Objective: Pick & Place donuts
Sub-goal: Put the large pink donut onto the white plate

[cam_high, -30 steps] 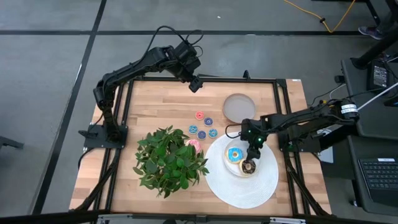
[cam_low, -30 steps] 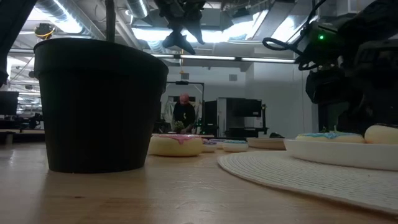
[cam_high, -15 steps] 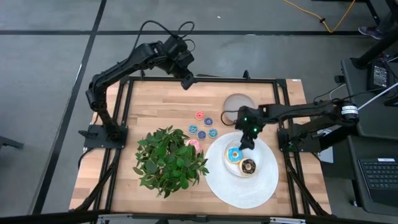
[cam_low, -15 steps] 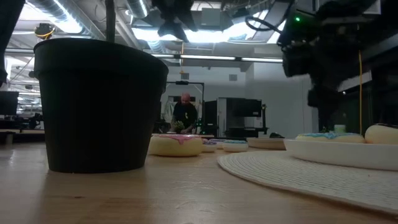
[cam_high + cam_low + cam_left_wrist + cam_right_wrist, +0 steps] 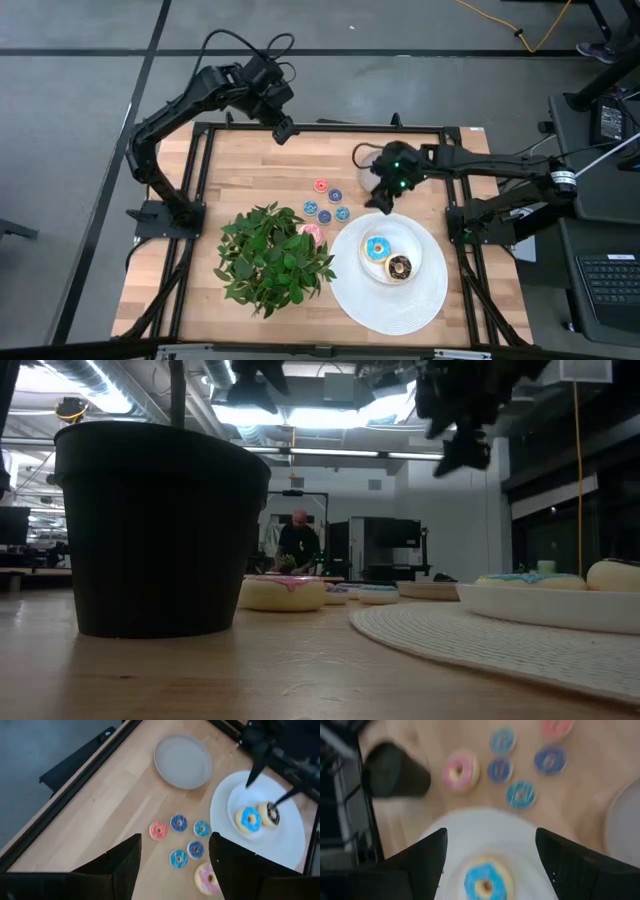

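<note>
— Wooden table (image 5: pixel 250 170); where are the small iced toy donuts?
— Blue donut (image 5: pixel 377 249) and brown donut (image 5: pixel 400 267) lie on the white round plate (image 5: pixel 425 295); pink donut (image 5: pixel 311 231) beside the leafy green plant (image 5: pixel 270 255).
— Grippers?
— Left gripper (image 5: pixel 281 131) and right gripper (image 5: pixel 380 200) both hang with fingers apart, empty.

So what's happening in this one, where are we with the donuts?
Two donuts, the blue donut and the brown donut, already sit in the small dish on the white plate. The pink donut lies on the table beside the potted plant, near the tiny rings. The right claw hangs open and empty above the table between the plate and the grey dish. The left claw waits open over the table's far edge.
</note>
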Tool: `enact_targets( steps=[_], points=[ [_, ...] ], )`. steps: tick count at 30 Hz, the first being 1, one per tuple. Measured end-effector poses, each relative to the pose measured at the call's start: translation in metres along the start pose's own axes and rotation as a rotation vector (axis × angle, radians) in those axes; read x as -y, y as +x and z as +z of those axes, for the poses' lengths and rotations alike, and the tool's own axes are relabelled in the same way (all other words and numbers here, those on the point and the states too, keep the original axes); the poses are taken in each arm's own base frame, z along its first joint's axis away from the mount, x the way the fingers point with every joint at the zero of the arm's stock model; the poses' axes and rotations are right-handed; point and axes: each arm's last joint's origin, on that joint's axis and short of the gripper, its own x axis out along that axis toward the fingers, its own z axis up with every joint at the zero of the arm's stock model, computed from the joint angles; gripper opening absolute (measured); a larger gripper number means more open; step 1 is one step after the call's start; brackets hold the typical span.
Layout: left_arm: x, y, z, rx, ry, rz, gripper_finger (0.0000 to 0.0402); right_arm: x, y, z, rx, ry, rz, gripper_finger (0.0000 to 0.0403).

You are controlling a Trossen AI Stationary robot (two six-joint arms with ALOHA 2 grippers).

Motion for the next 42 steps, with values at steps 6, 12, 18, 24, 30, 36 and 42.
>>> enact_targets(
  steps=[6,12,18,24,30,36,42],
  points=[
    [0.002,-0.019,-0.009,0.004,0.110,-0.001,0.0224,-0.014,-0.023,0.022,0.140,-0.004,-0.032,0.0303],
    [0.008,-0.039,-0.016,0.054,0.209,-0.015,0.0224,-0.022,-0.039,0.035,0.247,-0.089,-0.105,0.0303],
    [0.018,-0.058,-0.021,0.133,0.330,-0.076,0.0224,-0.026,-0.046,0.039,0.270,-0.175,-0.110,0.0303],
    [0.023,-0.080,-0.024,0.237,0.385,-0.141,0.0223,-0.027,-0.047,0.040,0.283,-0.042,-0.084,0.0303],
    [0.022,-0.094,-0.031,0.363,0.345,-0.089,0.0223,-0.028,-0.047,0.041,0.299,0.012,-0.068,0.0303],
    [0.017,-0.099,-0.053,0.549,0.297,-0.033,0.0223,-0.030,-0.048,0.044,0.332,0.003,-0.045,0.0303],
    [0.006,-0.084,-0.086,0.543,0.241,-0.021,0.0222,-0.030,-0.048,0.045,0.335,-0.002,-0.040,0.0303]
  ],
)
